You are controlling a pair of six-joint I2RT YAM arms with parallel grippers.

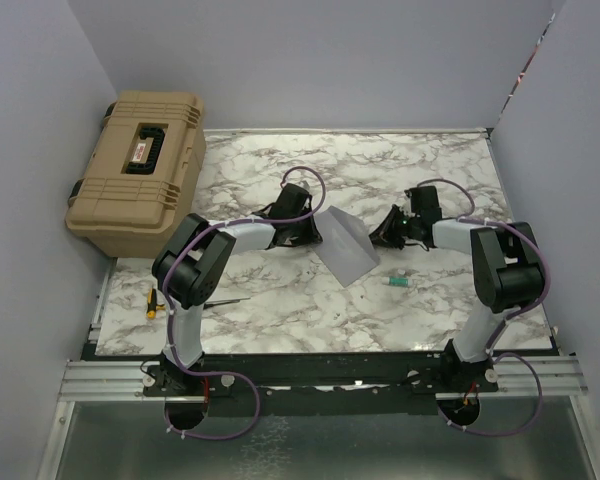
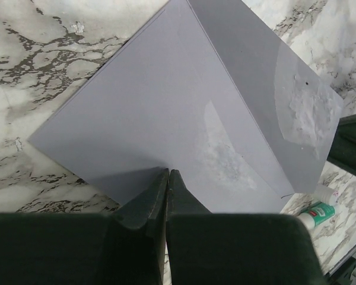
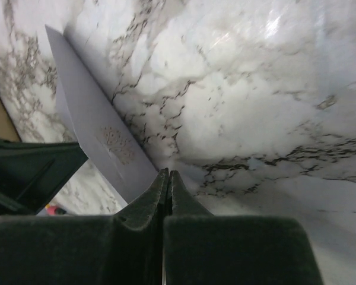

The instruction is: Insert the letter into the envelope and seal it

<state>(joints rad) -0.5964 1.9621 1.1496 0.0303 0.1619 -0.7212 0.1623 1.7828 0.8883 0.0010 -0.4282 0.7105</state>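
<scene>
The grey-lilac envelope [image 1: 346, 246] lies slantwise mid-table between the two arms. The left wrist view shows it face-on, the envelope [image 2: 148, 101] crossed by a flap crease and marked with two shiny smeared patches. My left gripper [image 2: 168, 172] is shut, its tips together on the envelope's near part, with nothing between them. In the top view the left gripper [image 1: 318, 237] is at the envelope's left edge. My right gripper [image 3: 168, 172] is also shut and empty, its tips at the edge of the envelope [image 3: 101, 130]. The letter is not in view.
A tan toolbox [image 1: 138, 170] stands at the back left. A green-capped glue stick [image 1: 395, 283] lies just right of the envelope. A screwdriver [image 1: 156, 300] lies near the front left. The marble tabletop [image 1: 280, 310] ends at a metal rail.
</scene>
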